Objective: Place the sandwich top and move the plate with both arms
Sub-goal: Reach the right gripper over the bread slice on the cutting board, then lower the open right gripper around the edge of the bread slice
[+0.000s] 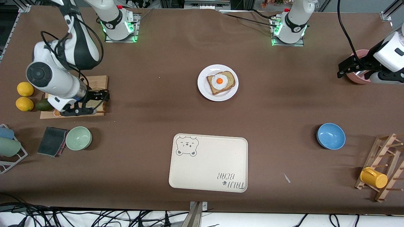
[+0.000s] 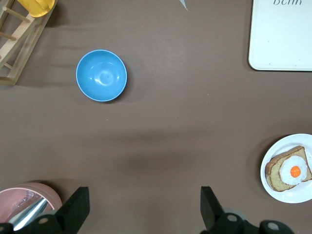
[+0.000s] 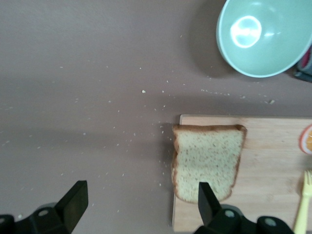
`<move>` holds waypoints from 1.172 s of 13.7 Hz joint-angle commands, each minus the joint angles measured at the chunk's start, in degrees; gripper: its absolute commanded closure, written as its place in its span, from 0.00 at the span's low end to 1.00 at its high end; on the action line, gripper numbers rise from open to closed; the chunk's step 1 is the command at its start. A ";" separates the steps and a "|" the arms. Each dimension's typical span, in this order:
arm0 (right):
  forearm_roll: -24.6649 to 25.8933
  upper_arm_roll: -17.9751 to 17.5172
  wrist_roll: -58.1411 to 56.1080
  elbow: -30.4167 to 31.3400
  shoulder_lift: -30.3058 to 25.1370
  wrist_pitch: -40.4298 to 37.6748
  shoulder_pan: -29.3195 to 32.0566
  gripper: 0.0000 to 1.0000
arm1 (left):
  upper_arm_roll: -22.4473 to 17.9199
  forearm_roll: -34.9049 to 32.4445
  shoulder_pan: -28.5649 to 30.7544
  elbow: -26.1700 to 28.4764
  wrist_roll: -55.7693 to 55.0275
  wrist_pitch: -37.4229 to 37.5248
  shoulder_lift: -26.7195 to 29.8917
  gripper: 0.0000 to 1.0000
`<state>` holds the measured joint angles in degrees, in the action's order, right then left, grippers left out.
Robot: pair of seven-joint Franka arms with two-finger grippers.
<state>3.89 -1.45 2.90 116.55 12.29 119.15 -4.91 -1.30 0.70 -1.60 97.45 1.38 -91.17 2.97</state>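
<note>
The sandwich top (image 3: 207, 161), a plain speckled bread slice, lies on a wooden cutting board (image 3: 273, 146) at the right arm's end of the table. My right gripper (image 3: 141, 195) hangs open over the board's edge, one finger above the slice's corner and the other above bare table. In the front view it (image 1: 100, 102) covers most of the slice (image 1: 93, 104). The white plate (image 1: 217, 82) sits mid-table and carries a bread slice with a fried egg (image 1: 220, 80). My left gripper (image 1: 347, 67) waits open and empty (image 2: 144, 195) beside a pink bowl (image 1: 359, 77).
A cream bear-print tray (image 1: 208, 164) lies nearer the front camera than the plate. A blue bowl (image 1: 330, 136) and a wooden rack with a yellow cup (image 1: 374, 178) stand toward the left arm's end. A green bowl (image 1: 79, 138), dark cloth (image 1: 52, 141), lemons (image 1: 25, 89) and avocado (image 1: 44, 105) surround the board.
</note>
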 commanded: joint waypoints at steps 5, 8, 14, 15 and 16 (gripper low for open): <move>8.76 -0.14 5.44 9.56 2.65 12.59 0.60 0.03 | -0.11 1.33 0.19 -0.25 0.29 0.73 0.45 0.00; 12.27 -0.14 10.01 11.59 3.09 13.48 0.60 0.11 | -0.11 1.33 0.19 -0.25 0.29 0.73 0.45 0.00; 15.80 -0.14 13.63 12.30 5.89 15.23 0.78 0.24 | -0.11 1.33 0.19 -0.25 0.29 0.73 0.45 0.00; 15.80 -0.05 13.63 12.30 6.33 15.58 0.78 0.26 | -0.11 1.33 0.19 -0.16 0.29 0.73 0.45 0.00; 15.80 -0.14 14.32 12.30 6.86 16.11 0.78 0.29 | -0.11 1.33 0.19 -0.25 0.29 0.73 0.45 0.00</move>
<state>18.35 -1.37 15.51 128.36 18.29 133.43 -4.64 -1.30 0.70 -1.60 97.46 1.38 -91.16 2.97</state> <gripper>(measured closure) 0.256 0.000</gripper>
